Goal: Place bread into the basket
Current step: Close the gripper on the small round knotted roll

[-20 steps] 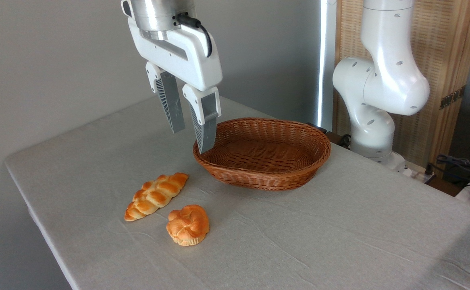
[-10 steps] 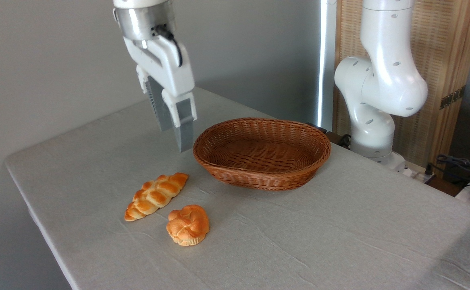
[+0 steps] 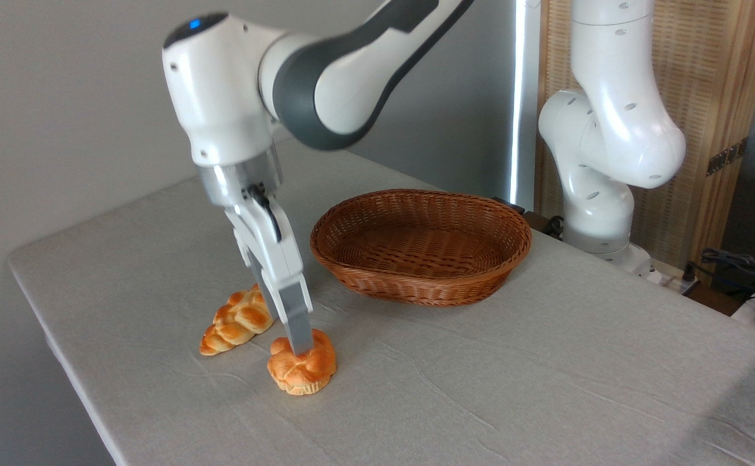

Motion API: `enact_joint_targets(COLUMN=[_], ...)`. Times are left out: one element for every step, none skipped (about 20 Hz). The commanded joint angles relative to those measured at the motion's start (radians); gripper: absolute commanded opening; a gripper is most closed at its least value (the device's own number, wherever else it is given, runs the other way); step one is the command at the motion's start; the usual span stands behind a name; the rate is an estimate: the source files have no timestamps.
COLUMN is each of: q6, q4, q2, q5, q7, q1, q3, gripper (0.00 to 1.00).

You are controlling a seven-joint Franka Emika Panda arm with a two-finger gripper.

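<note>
A white robot arm leans over a cloth-covered table [image 3: 546, 388], its pincer [image 3: 298, 348] lowered onto a small round bun [image 3: 303, 367] near the table's front left edge. The bun sits on the cloth, just in front of a long braided loaf [image 3: 235, 320] and well apart from the empty wicker basket [image 3: 420, 244] behind and to the right. From this side the pincer is seen edge-on: the near finger [image 3: 294, 317] partly hides the other, but the jaws stand apart and have not closed on the bun. The fingertip meets the bun's top, slightly left of centre. The bun looks light and somewhat soft, with a glossy knotted crust that may slip under hard pads; a firm squeeze could dent it. The safest hold appears to be across its widest middle, low on the sides above the paler base, instead of on the rounded knots on top.
</note>
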Motion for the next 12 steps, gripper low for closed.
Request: enact_joint_targets(q6=[0.035,0.041,0.045,0.047,0.047,0.047,0.047,0.047,0.046,0.046,0.047,0.047], q4=[-0.012,-0.012,-0.012,-0.012,-0.012,-0.012,-0.012,-0.012,-0.012,-0.012,-0.012,-0.010], q2=[0.028,0.033,0.034,0.036,0.036,0.036,0.040,0.040,0.042,0.043,0.043,0.042], q5=[0.071,0.073,0.073,0.074,0.076,0.074,0.076,0.076,0.076,0.074,0.074,0.076], q7=[-0.002,-0.002,-0.005,-0.005,-0.005,-0.005,-0.005,-0.005,-0.005,-0.005,-0.004,-0.004], q1=[-0.008,-0.008,-0.008,-0.008,-0.008,-0.008,-0.008,-0.008,-0.008,-0.008,-0.008,-0.008], q3=[0.009,0.009,0.009,0.009,0.009,0.009,0.009,0.009,0.009,0.009,0.009,0.009], gripper=[1.00,1.00,1.00,0.99,0.92,0.82,0.77,0.63,0.48,0.37,0.28,0.24])
